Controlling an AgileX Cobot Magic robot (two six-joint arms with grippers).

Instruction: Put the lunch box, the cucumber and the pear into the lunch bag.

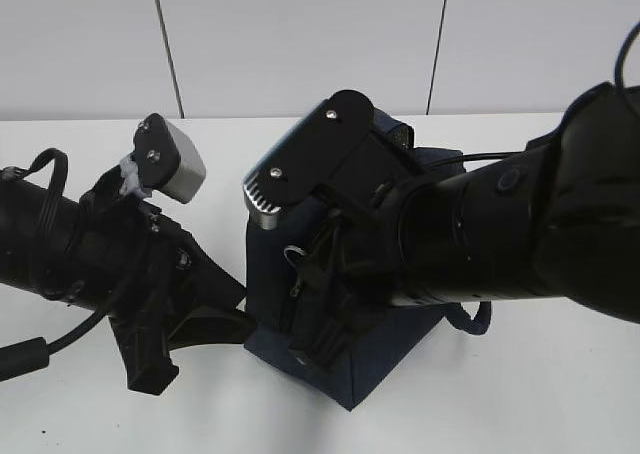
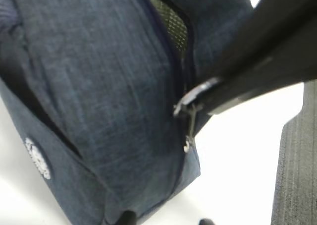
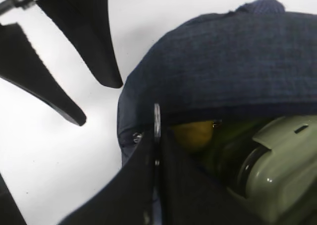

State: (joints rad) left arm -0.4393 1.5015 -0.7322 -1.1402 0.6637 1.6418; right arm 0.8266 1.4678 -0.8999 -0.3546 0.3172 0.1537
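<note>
Lunch bag (image 1: 390, 359) stands mid-table, the right gripper (image 3: 154, 136) clamped on its ring pull (image 3: 156, 117); draw the zip steadily along its track. Only the right wrist view shows the pear (image 3: 194, 135) and lunch box (image 3: 277, 165) inside. The left gripper (image 1: 185, 339) waits beside, jaws apart.

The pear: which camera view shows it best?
The right wrist view: the pear shows as a yellow patch inside the lunch bag, beside the lunch box. The exterior view shows only the bag's outside, and the left wrist view adds just a strip of mesh inside.
</note>
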